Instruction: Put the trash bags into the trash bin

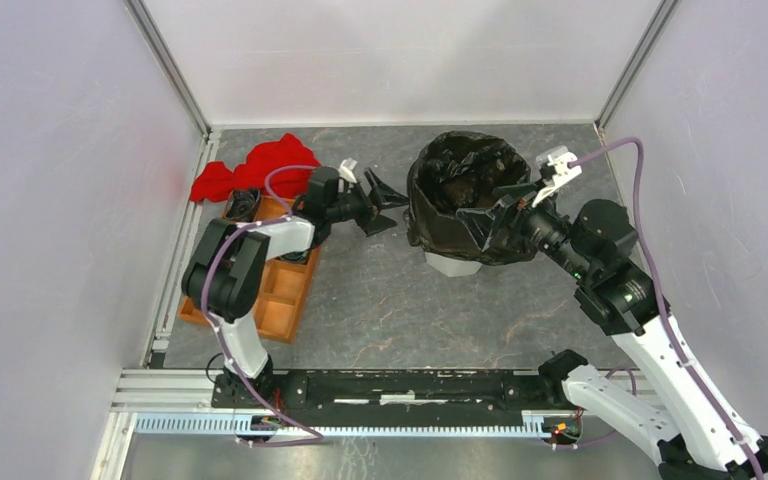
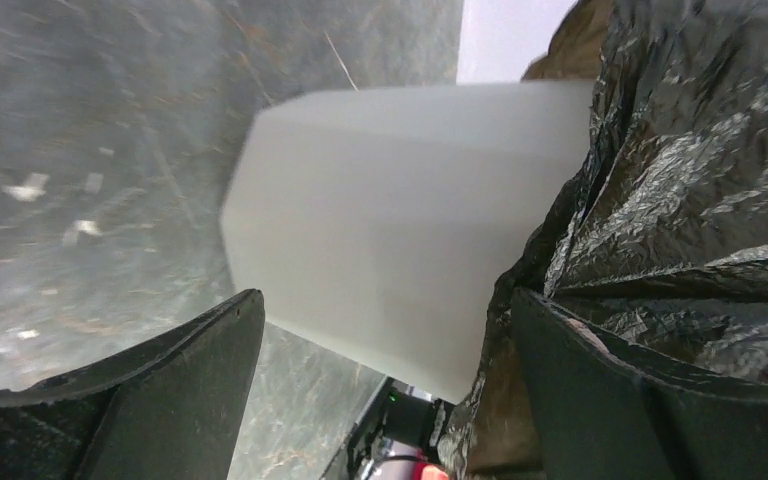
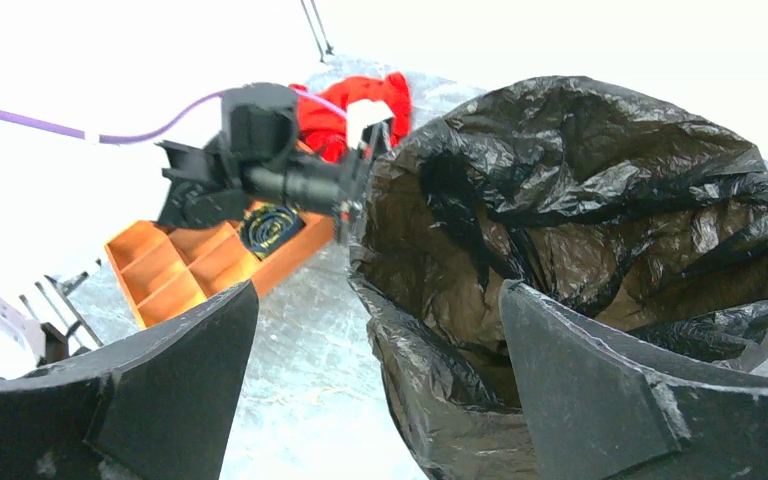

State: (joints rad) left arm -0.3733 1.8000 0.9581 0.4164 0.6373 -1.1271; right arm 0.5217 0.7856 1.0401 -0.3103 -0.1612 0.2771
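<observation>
The black trash bag [image 1: 463, 190] is draped over the white trash bin, mouth open upward. Only the bin's base [image 1: 452, 264] shows below the film. My left gripper [image 1: 392, 207] is open just left of the bag. In the left wrist view the bare bin wall [image 2: 380, 230] lies between its fingers [image 2: 190, 380], with the bag's skirt [image 2: 690, 170] by the right finger. My right gripper [image 1: 497, 207] is open at the bag's near right rim. In the right wrist view its jaws [image 3: 380, 370] straddle the bag's rim [image 3: 430, 330], holding nothing.
An orange compartment tray [image 1: 265, 290] lies at the left, with a dark round item [image 1: 243, 205] in one cell. A red cloth [image 1: 260, 165] lies behind it. Enclosure walls stand on the left, back and right. Tray [image 3: 175, 265] and cloth [image 3: 360, 105] also show in the right wrist view.
</observation>
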